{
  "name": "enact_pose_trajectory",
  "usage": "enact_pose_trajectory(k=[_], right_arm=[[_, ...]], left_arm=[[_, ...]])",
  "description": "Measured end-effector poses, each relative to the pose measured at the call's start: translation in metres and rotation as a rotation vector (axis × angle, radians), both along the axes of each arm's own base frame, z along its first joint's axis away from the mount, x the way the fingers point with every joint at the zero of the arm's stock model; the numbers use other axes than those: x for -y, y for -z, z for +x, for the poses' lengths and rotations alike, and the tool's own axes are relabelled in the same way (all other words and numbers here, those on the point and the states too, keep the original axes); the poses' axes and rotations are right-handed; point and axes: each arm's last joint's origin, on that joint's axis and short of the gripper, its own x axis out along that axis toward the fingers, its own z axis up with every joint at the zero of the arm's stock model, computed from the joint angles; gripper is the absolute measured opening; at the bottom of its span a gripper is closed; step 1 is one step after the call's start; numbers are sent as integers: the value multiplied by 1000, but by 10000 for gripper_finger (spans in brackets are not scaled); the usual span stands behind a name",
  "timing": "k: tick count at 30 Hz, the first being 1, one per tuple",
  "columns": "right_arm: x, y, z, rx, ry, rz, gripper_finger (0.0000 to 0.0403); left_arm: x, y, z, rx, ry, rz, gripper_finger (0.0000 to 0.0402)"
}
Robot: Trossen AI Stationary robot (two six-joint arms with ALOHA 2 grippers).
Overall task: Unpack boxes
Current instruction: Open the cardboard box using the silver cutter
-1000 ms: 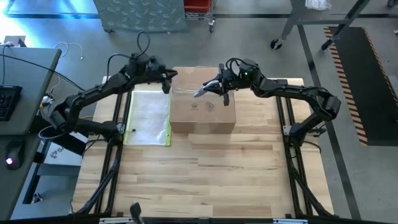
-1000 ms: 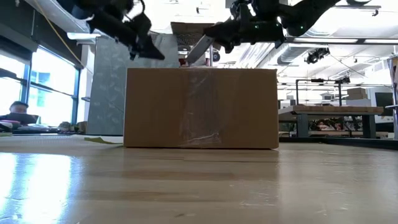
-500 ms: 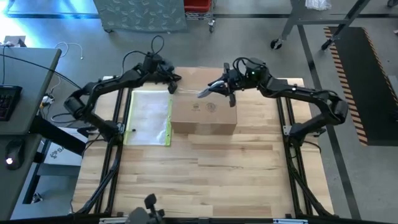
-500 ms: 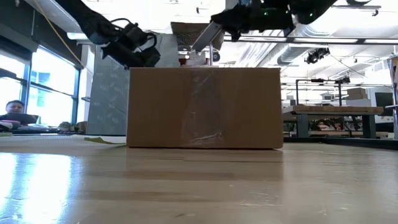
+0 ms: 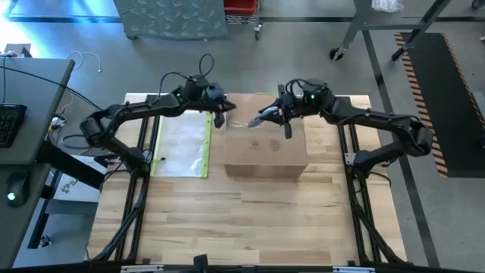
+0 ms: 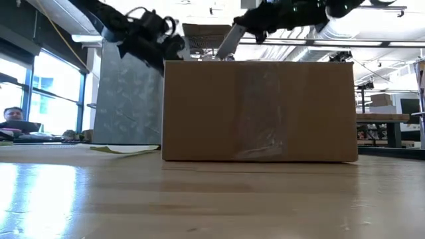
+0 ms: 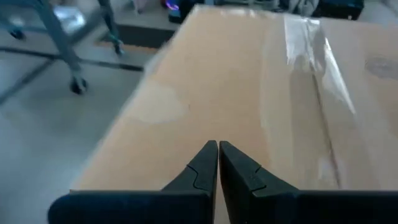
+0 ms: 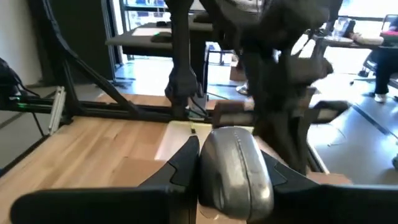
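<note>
The brown cardboard box (image 5: 267, 144) stands on the wooden table (image 5: 242, 220), with clear tape (image 7: 311, 74) running across its top. My left gripper (image 5: 220, 119) is shut at the box's upper left edge (image 6: 166, 63). My right gripper (image 5: 280, 114) hovers over the far part of the box's top, shut on a flat silvery tool (image 5: 262, 118). The tool slants down toward the tape. Whether its tip (image 6: 220, 56) touches the box, I cannot tell. My left gripper lays its shut fingertips (image 7: 217, 152) on the box's top face just inside the left edge (image 7: 124, 124), near the far corner. It comes slanting down from the table's left. My right gripper pinches the silvery tool's rounded back end (image 8: 236, 168) between its two fingers. The fingers are nearly level and come from the table's right. The tool sticks out ahead of them, tilted down over the box.
A flat clear sleeve with a yellow edge (image 5: 182, 144) lies on the table left of the box. The near half of the table is bare wood. A desk with a keyboard (image 5: 11, 125) stands off the left side, and a person (image 6: 16, 119) sits far behind.
The box has slid along the table toward the right edge and somewhat toward the near edge, staying upright. My left gripper has moved right and down to the box's left top edge. My right gripper has moved right with the tool, staying above the box.
</note>
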Motion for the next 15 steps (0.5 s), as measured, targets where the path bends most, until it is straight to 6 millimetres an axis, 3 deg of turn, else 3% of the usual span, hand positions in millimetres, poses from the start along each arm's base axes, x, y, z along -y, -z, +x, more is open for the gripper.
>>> enact_pose_trajectory(k=[7, 15], right_arm=[[-5, 29, -6, 142, 34, 27, 61], [-5, 36, -7, 188, 128, 32, 61]], left_arm=[[30, -38, -11, 80, 86, 91, 13], [43, -24, 2, 37, 174, 15, 139]])
